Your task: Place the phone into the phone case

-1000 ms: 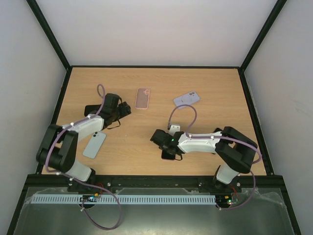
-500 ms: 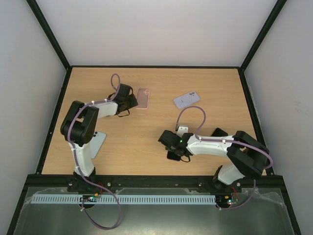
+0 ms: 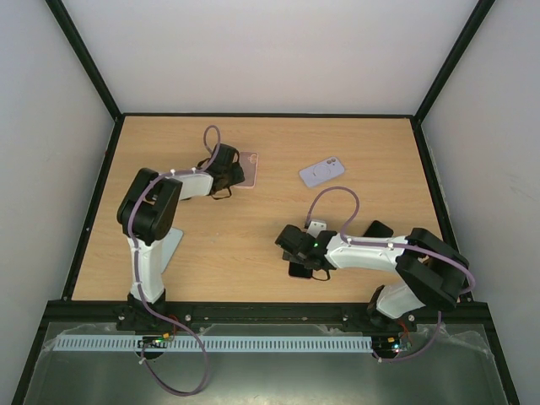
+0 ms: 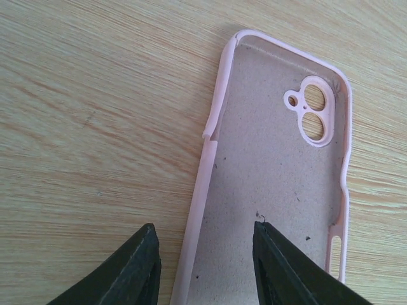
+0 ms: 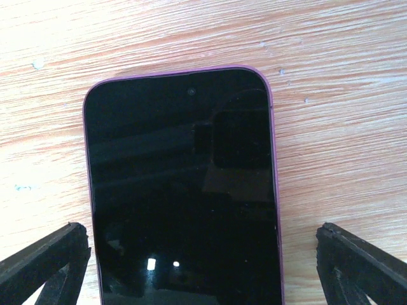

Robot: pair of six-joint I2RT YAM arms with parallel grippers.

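Right, the left gripper [image 4: 203, 270] is half open, straddling one side wall of the pink phone case [image 4: 273, 184] with nothing pinched, likely lining up to pin the case steady. Across the table [image 4: 89, 95], the right gripper [image 5: 203, 260] gapes wide and empty around the phone [image 5: 184, 178], which lies screen-up and looks ready for lifting.

Setting: robotics lab, test cell. We record a wooden table [image 3: 253, 228] enclosed by plain white panels [image 3: 270, 51] on a black frame [image 3: 270, 312]; a left arm [image 3: 152, 219] and right arm [image 3: 371, 249] bolted at its near edge (purple cables [image 3: 340, 190] looped loose); a slotted white cable duct [image 3: 253, 344] along the front.
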